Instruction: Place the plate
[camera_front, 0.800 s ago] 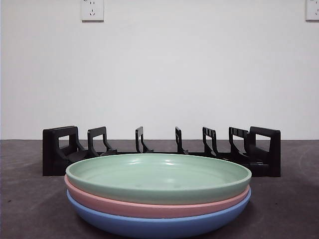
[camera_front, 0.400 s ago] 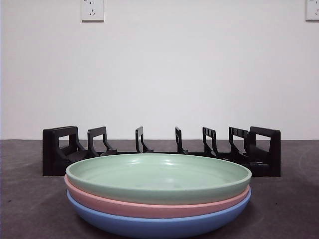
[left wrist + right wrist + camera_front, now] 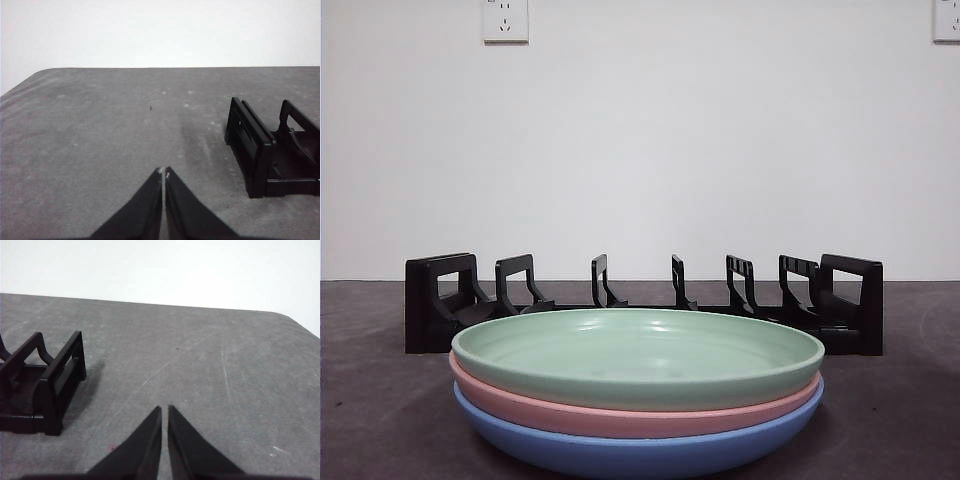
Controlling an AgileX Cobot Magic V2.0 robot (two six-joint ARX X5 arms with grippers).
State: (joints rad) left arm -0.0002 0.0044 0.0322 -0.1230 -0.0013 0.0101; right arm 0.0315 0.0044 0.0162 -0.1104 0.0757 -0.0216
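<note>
A stack of three plates stands near the front of the table: a green plate (image 3: 638, 355) on top, a pink plate (image 3: 620, 415) under it and a blue plate (image 3: 640, 452) at the bottom. Behind them lies a black slotted rack (image 3: 645, 300). One end of the rack (image 3: 270, 150) shows in the left wrist view, the other end (image 3: 42, 385) in the right wrist view. My left gripper (image 3: 163, 172) is shut on nothing, over bare table beside the rack. My right gripper (image 3: 164, 409) is shut too, holding nothing, beyond the rack's other end. Neither arm shows in the front view.
The table (image 3: 900, 420) is dark grey and meets a white wall (image 3: 650, 150) behind the rack. Two wall sockets (image 3: 505, 20) sit high on the wall. The table's rounded corners (image 3: 35, 75) show in both wrist views.
</note>
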